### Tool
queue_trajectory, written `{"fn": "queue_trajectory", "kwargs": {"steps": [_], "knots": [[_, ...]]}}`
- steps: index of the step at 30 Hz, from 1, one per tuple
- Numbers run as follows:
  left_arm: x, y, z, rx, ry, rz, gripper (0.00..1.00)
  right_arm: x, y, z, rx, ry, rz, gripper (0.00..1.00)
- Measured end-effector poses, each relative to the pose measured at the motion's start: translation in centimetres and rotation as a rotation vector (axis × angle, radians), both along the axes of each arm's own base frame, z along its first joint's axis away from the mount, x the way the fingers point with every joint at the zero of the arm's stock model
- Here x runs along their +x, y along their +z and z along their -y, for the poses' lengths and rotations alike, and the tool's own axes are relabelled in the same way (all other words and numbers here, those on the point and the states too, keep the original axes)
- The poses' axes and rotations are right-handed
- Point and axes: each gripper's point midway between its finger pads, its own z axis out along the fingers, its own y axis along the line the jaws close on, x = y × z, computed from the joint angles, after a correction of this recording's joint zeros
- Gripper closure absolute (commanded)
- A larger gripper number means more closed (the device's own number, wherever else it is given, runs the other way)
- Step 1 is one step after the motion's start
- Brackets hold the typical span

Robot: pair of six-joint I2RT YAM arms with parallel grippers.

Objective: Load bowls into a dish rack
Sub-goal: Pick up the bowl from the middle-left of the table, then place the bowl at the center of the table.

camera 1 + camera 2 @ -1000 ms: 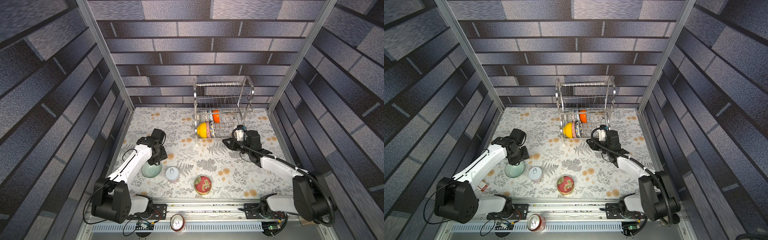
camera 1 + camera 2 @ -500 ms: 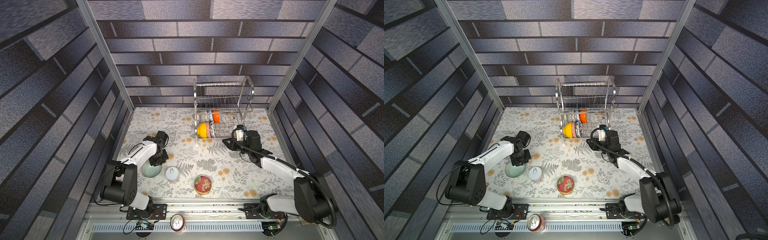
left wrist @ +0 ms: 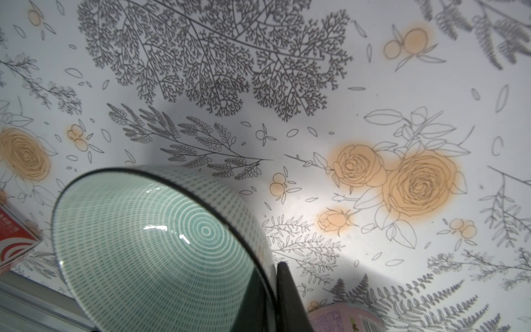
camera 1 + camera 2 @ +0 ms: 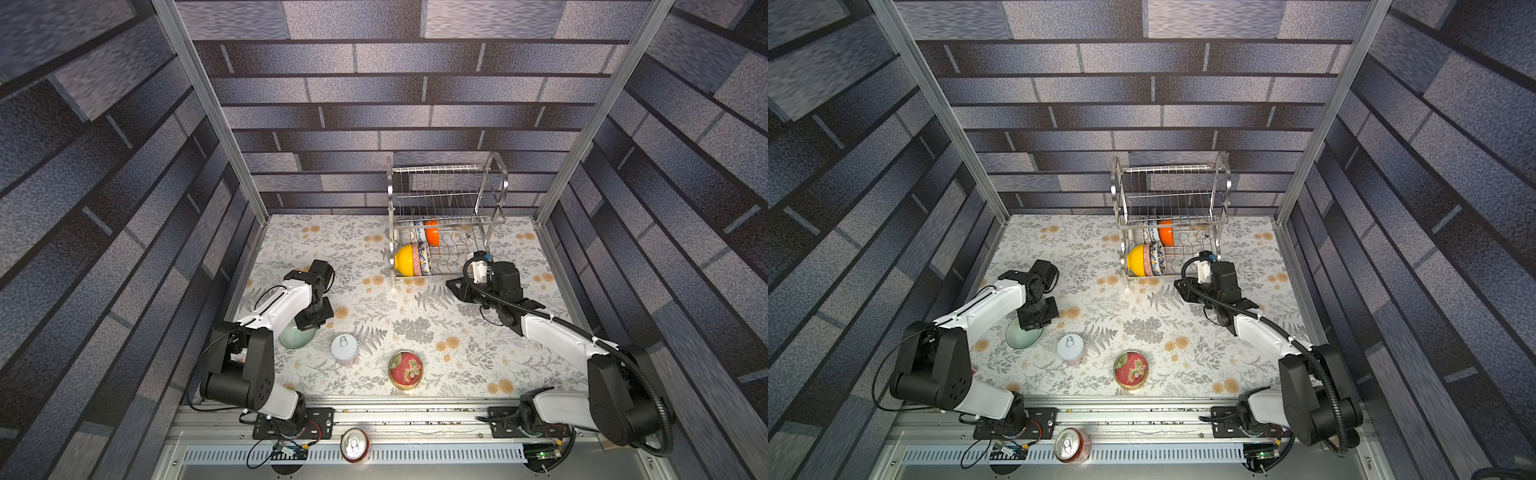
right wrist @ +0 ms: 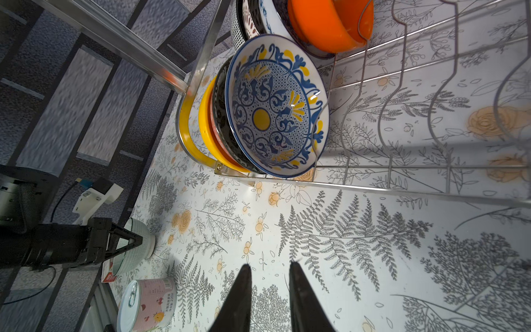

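Note:
A pale green bowl with a fine ringed pattern sits low over the floral table at the left. My left gripper is shut on its rim, one finger outside the wall and the other inside. The steel dish rack stands at the back. Its lower shelf holds several bowls on edge, among them a yellow bowl, a blue floral bowl and an orange bowl. My right gripper hovers in front of the rack, open a little and holding nothing.
A white pull-tab can stands just right of the green bowl. A red round tin lies near the front edge. A drink can sits on the front rail. A red carton lies by the left edge.
My left gripper has shut on the green bowl's rim, and that arm's shoulder and elbow have swung round. The right arm has hardly moved.

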Motion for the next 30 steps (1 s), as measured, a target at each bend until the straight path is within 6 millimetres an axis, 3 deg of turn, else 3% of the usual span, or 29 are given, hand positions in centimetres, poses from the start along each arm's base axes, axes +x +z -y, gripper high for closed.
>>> {"fn": "queue_trajectory", "kwargs": {"steps": [3,8,17,30], "knots": [[1.2,1.0,0.7,-0.006,-0.038,0.039,0.95,0.3,-0.2,0.6,-0.023,-0.037,0.0,0.78],[3.3,3.1,3.8,-0.015,-0.157,0.108,0.95,0.6,-0.1,2.3,-0.071,-0.133,-0.001,0.79],[5.7,4.2,12.0,0.002,-0.432,0.146,0.96,0.4,-1.7,6.6,-0.159,-0.388,-0.095,0.77],[3.1,1.7,22.7,0.035,-0.766,0.076,0.95,-2.3,2.6,13.6,-0.174,-0.733,-0.011,0.72]]}}
